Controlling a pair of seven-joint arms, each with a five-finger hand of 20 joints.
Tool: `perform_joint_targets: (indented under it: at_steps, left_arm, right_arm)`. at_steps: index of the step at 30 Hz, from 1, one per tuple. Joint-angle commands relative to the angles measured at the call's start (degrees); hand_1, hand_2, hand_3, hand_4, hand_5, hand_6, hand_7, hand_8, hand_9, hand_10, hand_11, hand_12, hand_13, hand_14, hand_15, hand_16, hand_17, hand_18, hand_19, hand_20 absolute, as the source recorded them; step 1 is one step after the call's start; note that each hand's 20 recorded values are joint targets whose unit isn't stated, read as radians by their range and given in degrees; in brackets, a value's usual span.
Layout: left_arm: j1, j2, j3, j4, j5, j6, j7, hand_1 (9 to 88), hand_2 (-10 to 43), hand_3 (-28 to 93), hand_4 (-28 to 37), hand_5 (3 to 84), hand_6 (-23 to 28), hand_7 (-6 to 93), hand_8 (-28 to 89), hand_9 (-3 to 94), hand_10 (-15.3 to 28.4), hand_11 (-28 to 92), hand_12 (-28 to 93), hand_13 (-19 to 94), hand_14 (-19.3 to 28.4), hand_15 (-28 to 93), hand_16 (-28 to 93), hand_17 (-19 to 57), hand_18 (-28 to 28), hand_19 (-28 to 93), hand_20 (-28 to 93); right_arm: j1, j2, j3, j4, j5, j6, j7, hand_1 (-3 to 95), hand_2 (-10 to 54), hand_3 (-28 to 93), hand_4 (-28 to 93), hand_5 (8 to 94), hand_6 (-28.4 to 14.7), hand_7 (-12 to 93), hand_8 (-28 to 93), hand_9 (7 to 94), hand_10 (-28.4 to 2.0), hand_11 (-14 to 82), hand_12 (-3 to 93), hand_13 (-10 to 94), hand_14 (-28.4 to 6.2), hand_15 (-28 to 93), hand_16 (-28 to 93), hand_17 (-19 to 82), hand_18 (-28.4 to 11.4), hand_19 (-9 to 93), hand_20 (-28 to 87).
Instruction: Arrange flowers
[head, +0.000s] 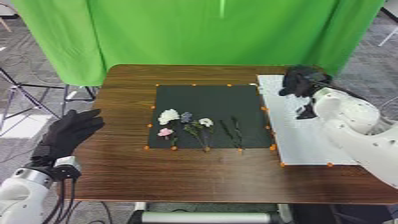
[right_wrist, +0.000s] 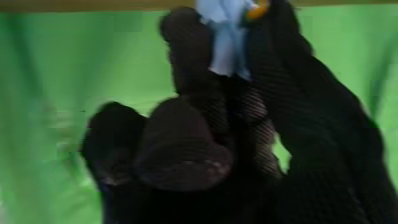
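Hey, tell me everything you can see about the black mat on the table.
The black, nearly square mat looks thin and matte, and lies flat on the brown wooden table. Small orange marks dot its edges. On its nearer part, mostly toward the left, rest a large white flower, a grey-blue flower, a pink flower, a smaller white flower and slim dark green stems.

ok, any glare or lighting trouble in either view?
Head view: a bright light patch on the floor at left, a pale streak high on the green curtain, no strong glare over the flowers. Right wrist view: the right hand's black fingers look dark against the brighter curtain, their lower parts nearly solid black.
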Motion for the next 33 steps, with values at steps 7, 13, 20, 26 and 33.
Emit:
perform_joint_targets:
  at_steps: [7, 13, 20, 26, 33]
  left_arm:
    - [0.14, 0.11, 0.43, 0.12, 0.00, -1.02, -0.37, 21.8, -1.2, 63, -22.9, 45.7, 4.7, 10.7, -5, 44.2, 14.1, 19, 15, 33, 18.4, 12, 5, 0.7, 13.5, 7, 14]
    - [0.98, -0.66, -0.26, -0.29, -0.09, -0.43, -0.26, 21.9, -1.2, 62, -23.0, 45.7, 4.6, 10.7, -5, 44.2, 14.0, 19, 15, 33, 18.4, 12, 5, 0.7, 13.5, 7, 14]
    - [0.60, -0.56, 0.19, 0.05, -0.09, -0.77, -0.21, 21.9, -1.2, 62, -22.9, 45.7, 4.4, 10.8, -5, 44.2, 14.0, 19, 15, 33, 18.4, 12, 5, 0.6, 13.7, 8, 14]
    - [1.11, -0.65, 0.78, -0.33, -0.02, 1.41, 1.64, 22.0, -1.2, 63, -22.9, 46.0, 4.2, 11.0, -5, 44.5, 13.9, 20, 15, 33, 18.4, 13, 6, 0.6, 14.2, 9, 15]
    - [1.51, -1.22, 0.18, -0.52, -0.13, 0.64, 0.54, 22.1, -1.2, 63, -23.0, 46.1, 4.1, 11.3, -5, 44.4, 13.8, 20, 15, 33, 18.4, 14, 5, 0.5, 14.4, 9, 15]
  right_arm:
    - [12.86, -13.82, -13.82, 1.64, 1.10, -4.71, -8.09, 56.9, -8.5, 58, -22, 78.6, 3.4, 23, 8, 82.7, -9.6, 11.1, 34.0, 87, -1.4, 70, 31, 63, -13.4, 93, 65]
    - [13.28, -17.34, -16.99, 4.78, -1.99, -5.83, -10.14, 56.8, -8.5, 58, -22, 78.6, 3.6, 23, 8, 81.8, -9.3, 10.3, 34.0, 87, -1.5, 70, 31, 63, -13.4, 93, 65]
    - [13.08, -20.09, -17.18, 7.82, -3.84, -6.80, -9.56, 56.3, -8.4, 58, -22, 78.6, 3.8, 23, 8, 80.3, -9.3, 9.9, 34.5, 86, -1.4, 70, 32, 62, -13.3, 93, 65]
    - [12.22, -21.05, -16.63, 9.09, -5.08, -8.04, -9.83, 56.2, -8.3, 59, -22, 78.5, 3.7, 23, 8, 79.3, -9.3, 9.8, 34.6, 86, -1.4, 70, 32, 61, -13.1, 93, 65]
    - [11.86, -20.68, -16.23, 10.77, -7.05, -7.87, -9.84, 56.1, -8.0, 58, -22, 78.3, 3.7, 24, 8, 78.6, -9.5, 10.0, 34.2, 86, -1.3, 70, 32, 61, -13.0, 93, 64]
